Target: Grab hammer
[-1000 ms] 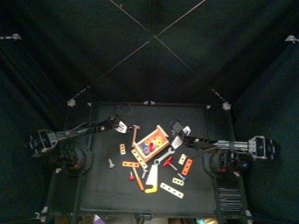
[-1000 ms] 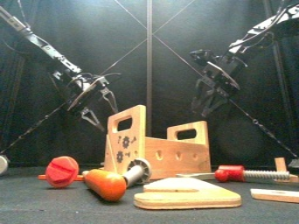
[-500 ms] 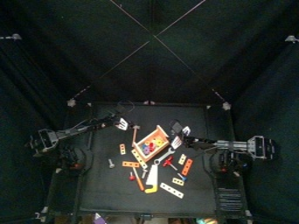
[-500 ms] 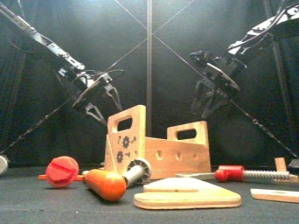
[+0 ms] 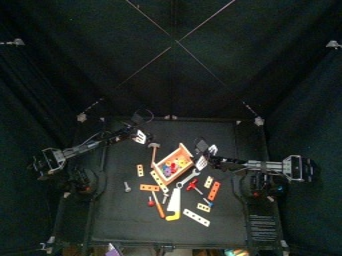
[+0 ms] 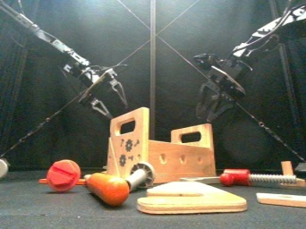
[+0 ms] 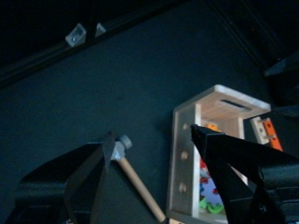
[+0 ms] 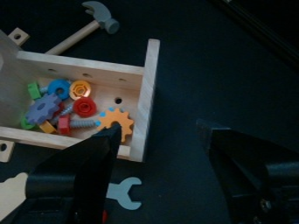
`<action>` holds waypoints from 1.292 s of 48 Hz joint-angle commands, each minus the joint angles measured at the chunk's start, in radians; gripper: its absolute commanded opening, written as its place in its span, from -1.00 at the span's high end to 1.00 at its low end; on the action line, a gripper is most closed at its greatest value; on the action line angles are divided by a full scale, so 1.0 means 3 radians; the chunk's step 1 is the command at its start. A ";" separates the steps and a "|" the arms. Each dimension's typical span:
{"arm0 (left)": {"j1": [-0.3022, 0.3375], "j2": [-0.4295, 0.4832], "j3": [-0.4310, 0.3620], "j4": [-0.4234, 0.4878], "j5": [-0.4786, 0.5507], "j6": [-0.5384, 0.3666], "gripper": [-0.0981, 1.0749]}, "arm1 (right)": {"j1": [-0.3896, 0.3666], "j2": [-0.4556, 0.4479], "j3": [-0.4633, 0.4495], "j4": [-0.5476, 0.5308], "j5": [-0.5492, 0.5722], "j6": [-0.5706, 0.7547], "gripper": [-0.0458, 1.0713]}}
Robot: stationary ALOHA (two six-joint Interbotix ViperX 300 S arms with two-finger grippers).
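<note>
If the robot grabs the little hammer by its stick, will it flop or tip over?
The hammer looks stiff: a straight wooden handle with a grey head, so it probably won't flop. The head sits at one end, so if pinched far down the handle it may droop head-first. The handle looks round and smooth, so it might twist a little between the open left gripper fingers.

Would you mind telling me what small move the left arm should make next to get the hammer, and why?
Probably lower the open left tool onto the hammer: the hammer lies untouched on the table beside the wooden box, just ahead of that tool.
</note>
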 commanded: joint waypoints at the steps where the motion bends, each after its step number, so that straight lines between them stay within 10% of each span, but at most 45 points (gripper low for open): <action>1: -0.0031 -0.0133 -0.0184 0.0036 0.0056 0.0000 -0.90 | -0.0010 -0.0015 -0.0061 0.0000 -0.0015 0.0000 -0.85; 20: -0.0118 -0.0327 -0.0665 0.0614 0.0747 -0.0470 -0.89 | -0.0010 -0.0005 -0.0092 0.0000 -0.0015 0.0000 -0.85; 39: -0.0787 -0.0184 -0.0532 0.3175 0.1396 -0.2812 -0.89 | -0.0010 0.0082 -0.0118 0.0000 -0.0061 0.0000 -0.85; 62: -0.0895 0.0522 -0.0026 0.3068 0.1079 -0.3768 -0.89 | -0.0026 0.0189 -0.0118 0.0000 -0.0128 0.0000 -0.85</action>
